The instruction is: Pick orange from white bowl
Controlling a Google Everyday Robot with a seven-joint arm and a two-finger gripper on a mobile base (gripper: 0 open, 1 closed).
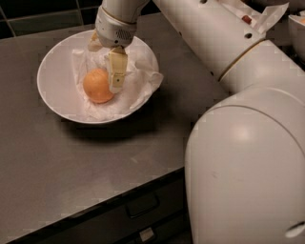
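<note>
Drawer fronts [138, 209] run below the near edge of the dark grey bench [71, 167], at 6 o'clock in the camera view. The robot's bulky white arm [243, 162] fills the 4 o'clock corner and reaches up and across toward 12 o'clock. Farther back, at about 10 o'clock, the white bowl [52, 90] sits on the bench, lined with crumpled white paper [138, 86]. The orange [97, 86] lies on that paper near the bowl's middle, a little toward 6 o'clock. The hand [116, 78] hangs down inside the bowl, at 3 o'clock from the orange and just beside it. Whether the two touch cannot be told, but the hand is released. Beyond the bowl, dark wall tiles [43, 14] line the back at 11 o'clock.
</note>
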